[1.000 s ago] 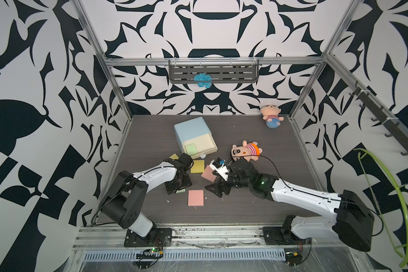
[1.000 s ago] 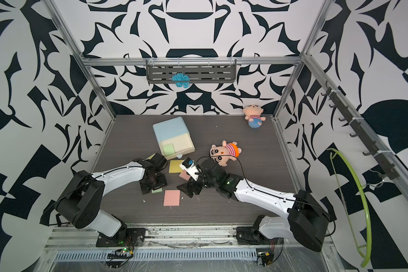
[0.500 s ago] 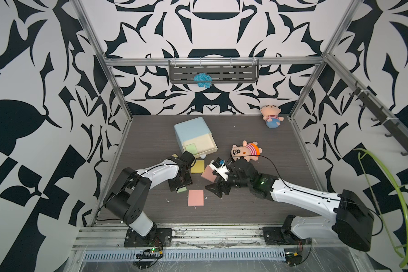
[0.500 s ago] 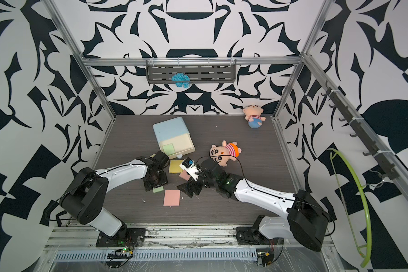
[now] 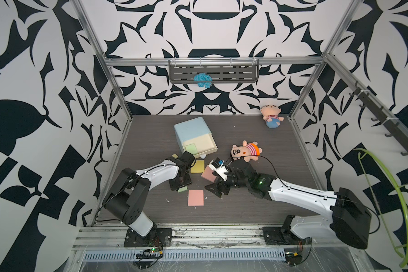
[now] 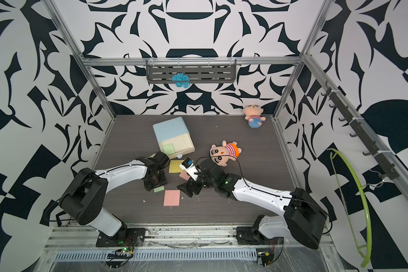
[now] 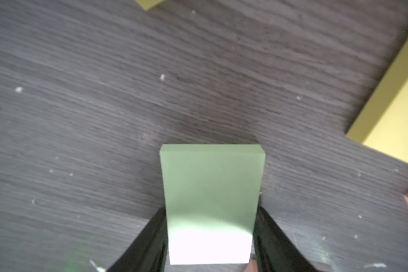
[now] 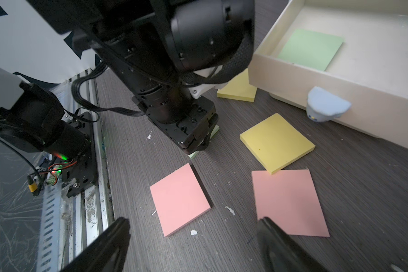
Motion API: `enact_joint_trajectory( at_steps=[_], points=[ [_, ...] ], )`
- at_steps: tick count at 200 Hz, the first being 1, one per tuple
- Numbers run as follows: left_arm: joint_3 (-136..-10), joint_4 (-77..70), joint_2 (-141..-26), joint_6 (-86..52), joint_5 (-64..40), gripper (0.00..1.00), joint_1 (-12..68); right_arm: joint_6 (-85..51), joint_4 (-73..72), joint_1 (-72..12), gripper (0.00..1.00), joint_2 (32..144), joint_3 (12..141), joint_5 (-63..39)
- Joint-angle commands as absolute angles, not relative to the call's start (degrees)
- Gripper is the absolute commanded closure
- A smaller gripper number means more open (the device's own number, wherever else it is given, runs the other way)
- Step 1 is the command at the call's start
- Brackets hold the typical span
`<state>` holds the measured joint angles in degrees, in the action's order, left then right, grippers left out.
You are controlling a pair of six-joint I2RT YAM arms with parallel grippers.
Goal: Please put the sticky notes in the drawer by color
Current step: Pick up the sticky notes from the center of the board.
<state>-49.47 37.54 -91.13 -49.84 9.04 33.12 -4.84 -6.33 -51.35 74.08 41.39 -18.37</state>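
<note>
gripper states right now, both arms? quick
Left gripper: closed on the green sticky note pad.
Right gripper: open, holding nothing.

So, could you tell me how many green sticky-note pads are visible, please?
2. One green pad lies in the open drawer; the other green pad sits on the table, gripped by the left gripper. The arms may hide more.

Black-and-white patterned walls (image 5: pixel 45 70), dark wood-grain floor (image 5: pixel 257 131), grey slotted shelf (image 5: pixel 233 73) high behind
</note>
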Motion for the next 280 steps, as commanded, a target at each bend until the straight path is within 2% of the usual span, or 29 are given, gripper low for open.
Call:
enact_joint_trajectory(
  at_steps=[1, 107, 143, 204, 231, 280],
  points=[
    [-48.06, 37.77, -90.43, -50.83, 9.64, 0.44, 33.22, -5.84, -8.4, -51.33, 0.11, 74.0, 43.37, -17.93],
    [-49.02, 40.64, -82.7, -52.19, 10.82, 0.44, 33.14, -13.88, -14.15, -52.13, 0.12, 78.81, 43.77, -20.92],
    [-49.81, 41.48, -78.84, -53.29, 9.48, 0.43, 33.08, -22.09, -17.35, -53.34, 0.14, 82.16, 44.32, -15.08],
    [-54.38, 40.89, -74.2, -53.65, 1.56, 0.44, 33.09, -33.33, -25.04, -54.38, 0.17, 87.2, 44.73, -6.06],
    [-55.23, 39.9, -73.69, -54.22, -0.19, 0.44, 33.11, -34.01, -29.23, -55.09, 0.24, 90.26, 45.97, -6.64],
    [-56.34, 39.93, -73.48, -54.48, -0.99, 0.44, 33.13, -34.75, -31.69, -55.9, 0.24, 94.07, 48.93, -9.76]
  ],
)
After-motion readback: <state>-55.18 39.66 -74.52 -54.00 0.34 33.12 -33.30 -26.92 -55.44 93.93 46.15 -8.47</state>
